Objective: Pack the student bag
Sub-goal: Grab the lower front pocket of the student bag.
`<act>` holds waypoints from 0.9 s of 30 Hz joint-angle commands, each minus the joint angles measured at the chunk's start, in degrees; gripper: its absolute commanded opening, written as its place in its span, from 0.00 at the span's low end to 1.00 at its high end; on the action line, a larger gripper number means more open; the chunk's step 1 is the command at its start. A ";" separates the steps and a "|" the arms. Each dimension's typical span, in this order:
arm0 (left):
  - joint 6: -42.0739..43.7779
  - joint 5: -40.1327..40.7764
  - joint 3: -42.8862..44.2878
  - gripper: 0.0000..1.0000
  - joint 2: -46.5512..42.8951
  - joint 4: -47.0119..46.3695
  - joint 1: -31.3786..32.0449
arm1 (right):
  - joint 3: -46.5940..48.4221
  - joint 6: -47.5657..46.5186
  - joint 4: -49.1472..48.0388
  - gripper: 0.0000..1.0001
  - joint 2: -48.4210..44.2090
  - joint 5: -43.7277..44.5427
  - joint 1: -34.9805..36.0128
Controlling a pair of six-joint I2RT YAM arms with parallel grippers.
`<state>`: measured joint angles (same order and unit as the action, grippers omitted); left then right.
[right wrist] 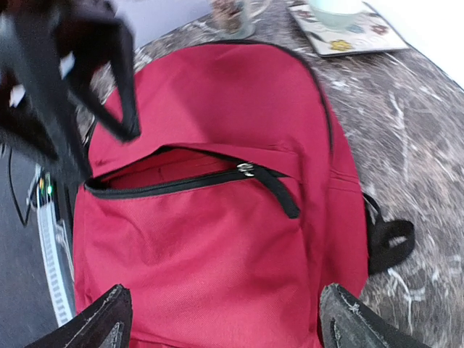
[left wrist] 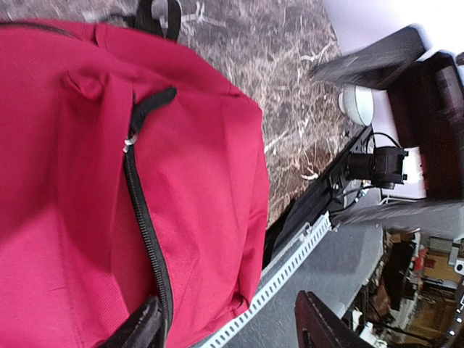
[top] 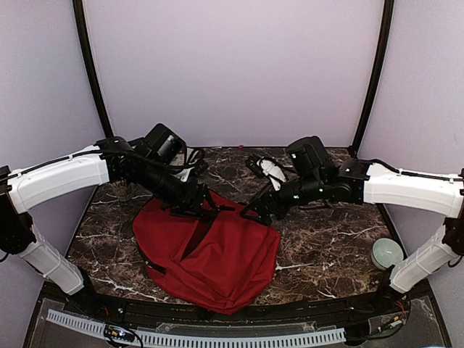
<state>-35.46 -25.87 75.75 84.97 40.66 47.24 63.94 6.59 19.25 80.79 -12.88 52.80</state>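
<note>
The student bag (top: 210,254) is a dark-red backpack lying flat on the marble table (top: 326,239), front pocket up. Its black pocket zipper (right wrist: 174,180) is partly unzipped, with the metal pull (right wrist: 246,170) and black tab toward the right in the right wrist view. My left gripper (top: 209,209) hovers over the bag's far edge; its jaws stand open over the zipper (left wrist: 148,239), holding nothing. My right gripper (top: 255,212) hangs just above the bag's far right side, jaws wide open over the red fabric (right wrist: 232,275) and empty.
A pale green bowl (top: 386,252) sits at the table's right edge. A glass with brownish contents (top: 122,190) stands at the far left. A patterned tray with a cup (right wrist: 341,29) and a white object (top: 272,170) lie behind the bag. A perforated rail (top: 217,337) runs along the near edge.
</note>
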 commanded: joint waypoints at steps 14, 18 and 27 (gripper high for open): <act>1.38 11.96 0.46 0.60 -2.99 5.25 -7.26 | 10.35 -27.24 0.18 0.67 17.29 -11.48 -3.53; 1.12 12.09 -0.11 0.60 -2.39 4.08 -8.46 | 12.39 -28.18 0.58 0.55 20.44 -12.77 -4.00; 1.39 10.64 -0.42 0.58 -0.21 1.99 -9.97 | 12.21 -25.00 -4.45 0.50 22.45 -15.49 -5.91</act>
<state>-33.89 -14.72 76.34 84.01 44.21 37.85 75.48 -20.25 19.25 103.13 -25.67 48.36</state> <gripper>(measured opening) 0.588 0.510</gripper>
